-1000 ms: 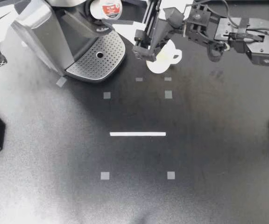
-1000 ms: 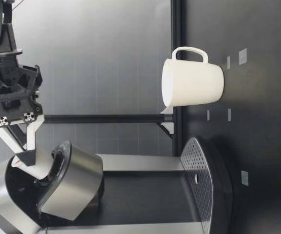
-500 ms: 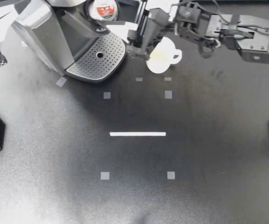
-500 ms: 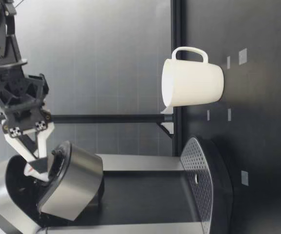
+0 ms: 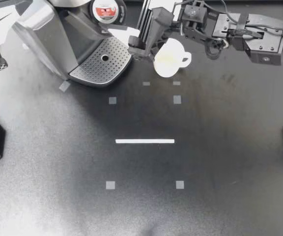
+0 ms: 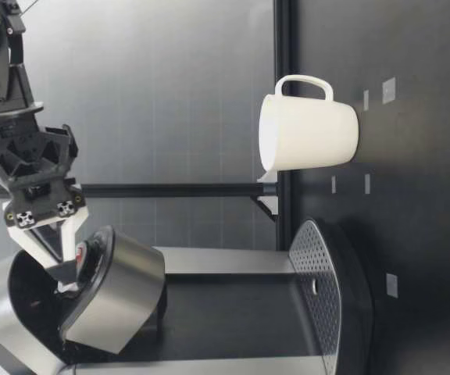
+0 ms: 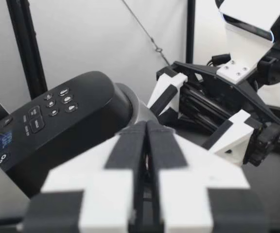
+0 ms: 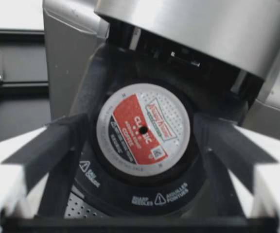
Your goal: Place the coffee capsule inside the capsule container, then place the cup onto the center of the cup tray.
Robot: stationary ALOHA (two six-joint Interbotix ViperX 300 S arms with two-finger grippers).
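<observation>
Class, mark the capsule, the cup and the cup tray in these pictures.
capsule (image 8: 142, 127): right wrist view, middle of its foil lid.
cup (image 6: 311, 133): low view, middle of its side wall.
cup tray (image 5: 99, 69): top view, bare part of its perforated grate.

**Capsule seated, cup beside tray**

The coffee machine (image 5: 58, 34) stands at the bench's (image 5: 205, 147) far left. The coffee capsule (image 5: 104, 10) sits in the capsule container (image 8: 145, 194) at its top. The cup (image 5: 168, 61) stands on the bench just right of the cup tray (image 5: 102, 61). My right gripper (image 5: 130, 43) hangs high between machine and cup.
</observation>
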